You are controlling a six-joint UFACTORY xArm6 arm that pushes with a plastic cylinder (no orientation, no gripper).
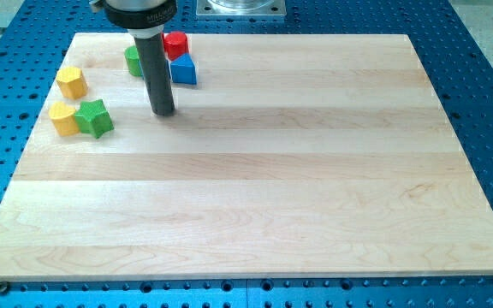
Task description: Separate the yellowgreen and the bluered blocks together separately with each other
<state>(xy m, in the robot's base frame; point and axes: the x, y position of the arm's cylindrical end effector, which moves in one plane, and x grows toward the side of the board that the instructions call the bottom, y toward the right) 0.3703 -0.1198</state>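
My tip [163, 111] rests on the wooden board [255, 171] in its upper left part. A blue block [183, 71] lies just up and right of the rod, with a red cylinder [175, 44] above it. A green block [133, 60] shows partly behind the rod on its left. At the left, a green star block [94, 117] touches a yellow block [62, 118]. Another yellow block [72, 82] lies above them. The tip stands apart from all blocks, right of the green star. The rod hides whatever lies behind it.
The board lies on a blue perforated table [486, 103]. A grey metal mount [240, 7] sits at the view's top edge.
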